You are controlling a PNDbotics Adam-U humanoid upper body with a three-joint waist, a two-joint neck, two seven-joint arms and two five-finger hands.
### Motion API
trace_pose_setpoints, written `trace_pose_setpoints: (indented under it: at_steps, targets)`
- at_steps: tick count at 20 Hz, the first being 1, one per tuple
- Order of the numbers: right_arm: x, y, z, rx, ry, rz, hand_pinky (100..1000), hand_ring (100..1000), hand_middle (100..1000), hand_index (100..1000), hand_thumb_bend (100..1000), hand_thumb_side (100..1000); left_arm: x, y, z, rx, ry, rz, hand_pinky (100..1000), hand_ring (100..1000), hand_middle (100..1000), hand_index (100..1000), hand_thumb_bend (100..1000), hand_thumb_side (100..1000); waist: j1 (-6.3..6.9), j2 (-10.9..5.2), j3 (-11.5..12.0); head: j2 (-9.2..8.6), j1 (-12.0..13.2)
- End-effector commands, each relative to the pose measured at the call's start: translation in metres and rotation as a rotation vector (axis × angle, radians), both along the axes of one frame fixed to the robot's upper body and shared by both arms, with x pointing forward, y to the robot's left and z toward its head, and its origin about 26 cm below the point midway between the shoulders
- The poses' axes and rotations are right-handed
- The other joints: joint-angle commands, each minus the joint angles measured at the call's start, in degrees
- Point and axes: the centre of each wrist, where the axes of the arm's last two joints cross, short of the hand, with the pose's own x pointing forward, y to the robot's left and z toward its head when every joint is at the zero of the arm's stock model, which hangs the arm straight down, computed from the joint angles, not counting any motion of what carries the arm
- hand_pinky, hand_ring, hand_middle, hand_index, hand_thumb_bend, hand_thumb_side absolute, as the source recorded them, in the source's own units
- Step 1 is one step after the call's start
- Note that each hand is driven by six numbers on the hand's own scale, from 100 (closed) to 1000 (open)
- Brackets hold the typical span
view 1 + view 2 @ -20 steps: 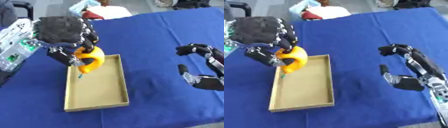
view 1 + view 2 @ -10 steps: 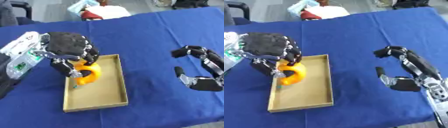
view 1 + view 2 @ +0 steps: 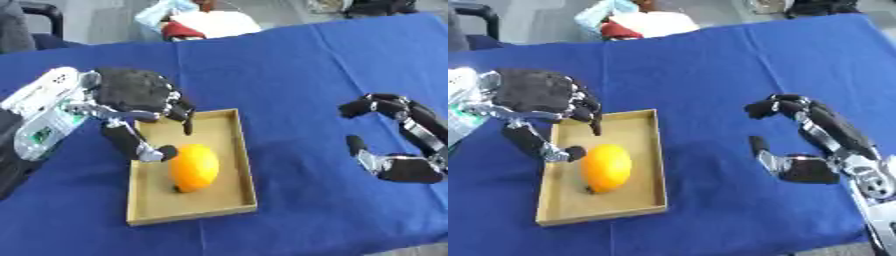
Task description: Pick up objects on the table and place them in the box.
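Orange fruit lies inside the box, free of any grip. Left hand hovers above box's far-left corner, fingers spread. Right hand idle over the blue tablecloth, fingers loosely curved, empty.

Orange in box; left hand apparently released.

1 orange, 1 box, 2 hands: left, right; far clutter unclear.
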Motion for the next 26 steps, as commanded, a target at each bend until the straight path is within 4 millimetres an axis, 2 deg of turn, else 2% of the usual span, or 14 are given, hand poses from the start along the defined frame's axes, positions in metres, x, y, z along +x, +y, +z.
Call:
trace_pose_setpoints:
  at_steps: [1, 2, 3, 8, 13, 21, 26]
  targets:
    - [0.0, -0.002, 0.008, -0.009, -0.02, 0.006, 711, 702, 667, 828, 100, 485, -0.001, 0.006, 0.014, 0.221, -0.017, -0.085, 657, 636, 627, 734, 196, 669, -0.17, -0.78, 0.0, -0.56, -0.12]
    - [0.0, -0.003, 0.008, -0.009, -0.021, 0.005, 712, 700, 668, 828, 100, 485, -0.001, 0.007, 0.016, 0.218, -0.022, -0.081, 661, 640, 632, 738, 204, 731, -0.18, -0.8, 0.03, -0.58, -0.13]
    - [0.0, -0.003, 0.008, -0.01, -0.021, 0.004, 712, 700, 669, 829, 100, 486, -0.002, 0.008, 0.017, 0.212, -0.024, -0.077, 661, 640, 633, 739, 205, 745, -0.2, -0.82, 0.07, -0.59, -0.16]
    - [0.0, -0.004, 0.008, -0.013, -0.02, -0.002, 712, 700, 669, 827, 100, 486, -0.011, 0.02, 0.03, 0.158, -0.038, -0.057, 671, 647, 643, 746, 178, 745, -0.33, -0.86, 0.38, -0.7, -0.17]
    - [0.0, -0.004, 0.008, -0.013, -0.023, -0.008, 712, 700, 669, 827, 100, 484, -0.023, 0.04, 0.038, 0.123, -0.035, -0.007, 680, 655, 655, 767, 161, 753, -0.46, -0.84, 0.95, -0.84, -0.12]
    - [0.0, -0.006, 0.009, -0.008, -0.029, -0.018, 712, 700, 668, 827, 100, 488, -0.06, 0.073, 0.048, 0.005, -0.009, 0.071, 703, 678, 680, 798, 100, 729, -0.7, -0.31, 1.54, -1.18, -0.54]
    - [0.0, -0.006, 0.009, -0.003, -0.031, -0.023, 712, 700, 668, 827, 100, 489, -0.075, 0.087, 0.048, -0.08, 0.028, 0.134, 718, 694, 700, 826, 100, 786, -1.08, 0.02, 2.15, -1.32, -0.94]
